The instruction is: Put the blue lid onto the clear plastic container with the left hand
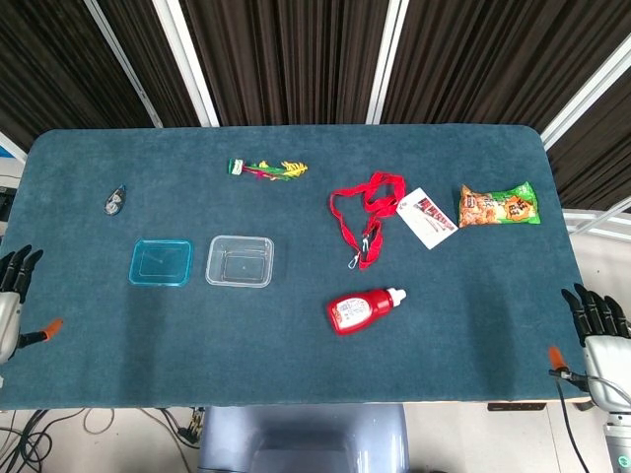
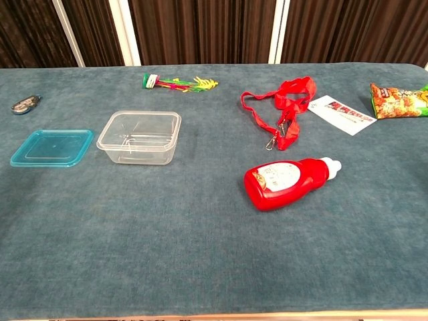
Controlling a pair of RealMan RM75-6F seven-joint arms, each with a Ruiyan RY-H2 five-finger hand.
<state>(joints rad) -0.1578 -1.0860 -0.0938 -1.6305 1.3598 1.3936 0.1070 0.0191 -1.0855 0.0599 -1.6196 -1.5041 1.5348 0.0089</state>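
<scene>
The blue lid (image 1: 161,262) (image 2: 52,148) lies flat on the teal table, just left of the clear plastic container (image 1: 240,261) (image 2: 140,137), which stands upright with nothing in it. A narrow gap separates the two. My left hand (image 1: 10,299) shows only in the head view, at the table's left front edge, fingers apart and holding nothing, well left of the lid. My right hand (image 1: 598,333) sits at the right front corner, fingers spread, holding nothing. Neither hand appears in the chest view.
A red bottle (image 1: 363,309) (image 2: 287,181) lies on its side at centre front. A red lanyard (image 1: 367,214) with a card (image 1: 426,218), a snack bag (image 1: 498,206), a bundle of coloured sticks (image 1: 267,168) and a small clip (image 1: 114,200) lie farther back.
</scene>
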